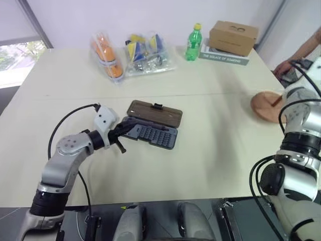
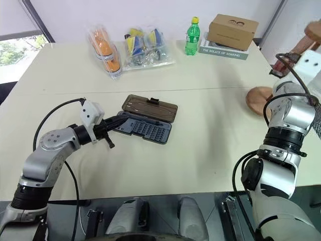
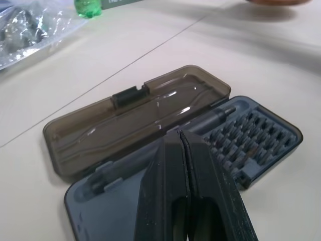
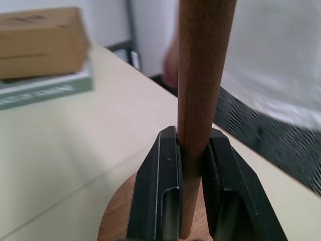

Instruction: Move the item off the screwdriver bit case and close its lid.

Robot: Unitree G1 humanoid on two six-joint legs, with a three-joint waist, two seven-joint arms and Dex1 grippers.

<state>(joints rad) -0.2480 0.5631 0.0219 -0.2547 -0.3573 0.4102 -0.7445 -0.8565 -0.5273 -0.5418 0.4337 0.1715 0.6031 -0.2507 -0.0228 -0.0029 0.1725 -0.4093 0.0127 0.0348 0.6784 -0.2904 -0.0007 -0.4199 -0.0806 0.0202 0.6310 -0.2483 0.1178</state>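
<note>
The screwdriver bit case (image 1: 156, 134) lies open in the middle of the table, rows of bits showing. Its smoky-brown lid (image 1: 154, 113) is folded back flat on the far side, latch tab (image 3: 129, 95) up. My left gripper (image 3: 179, 136) is shut and empty, with its tips over the case's left end. The item, a wooden stand, is well off to the right of the case. Its round base (image 2: 258, 99) is at the table's right edge and its top disc (image 2: 313, 31) is high up. My right gripper (image 4: 193, 145) is shut on its rod (image 4: 200, 75).
Clear bags (image 1: 131, 54) of orange and blue-yellow things lie at the back. To their right are a green bottle (image 1: 193, 42) and a cardboard box (image 1: 233, 36) on a book. A person's hand (image 1: 287, 66) rests at the far right table edge.
</note>
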